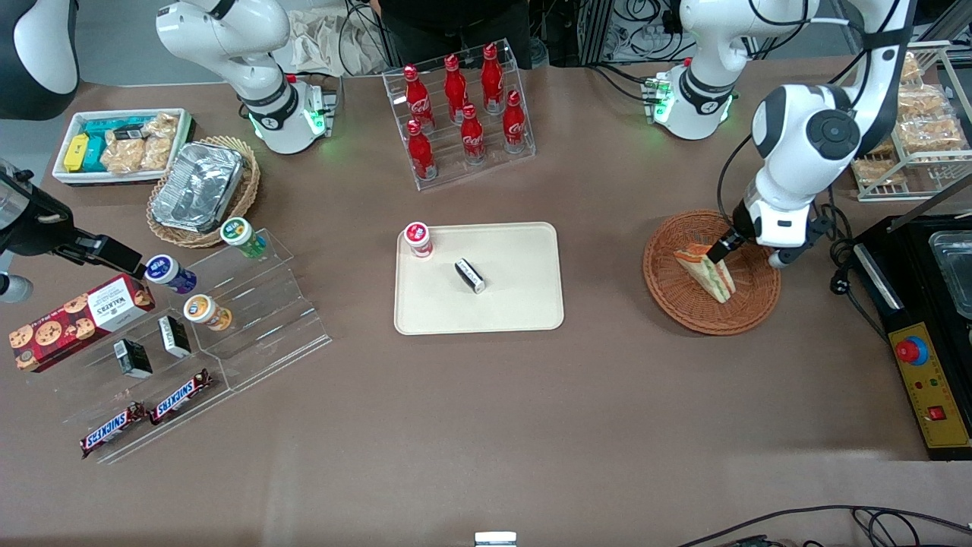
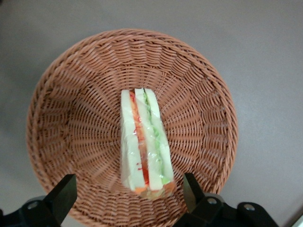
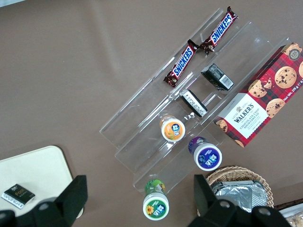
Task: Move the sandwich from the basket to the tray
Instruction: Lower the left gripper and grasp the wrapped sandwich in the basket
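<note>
1. A brown counter [image 1: 486, 425] carries the cream tray [image 1: 524, 304] mid-surface and the reddish wicker basket [image 1: 668, 296] toward the working arm's end.
2. The sandwich [image 1: 708, 273] lies in the basket.
3. The hand [image 1: 721, 254] hangs over it.
4. Only the left wrist view shows its fingers [image 2: 61, 196] spread apart, flanking the sandwich [image 2: 144, 142] without touching.

Six red plastic cola bottles [image 1: 472, 131]. Four small round lidded tubs [image 1: 417, 238]. Three small black boxes [image 1: 469, 275]. Two Snickers bars [image 1: 181, 396]. One white-bread wedge sandwich [image 1: 708, 274]. One reddish-brown round wicker basket [image 1: 676, 300], one tan wicker basket [image 1: 247, 190]. One cream rectangular plastic tray [image 1: 516, 296]. One hand [image 1: 750, 254], spread wide over the reddish-brown basket.
</note>
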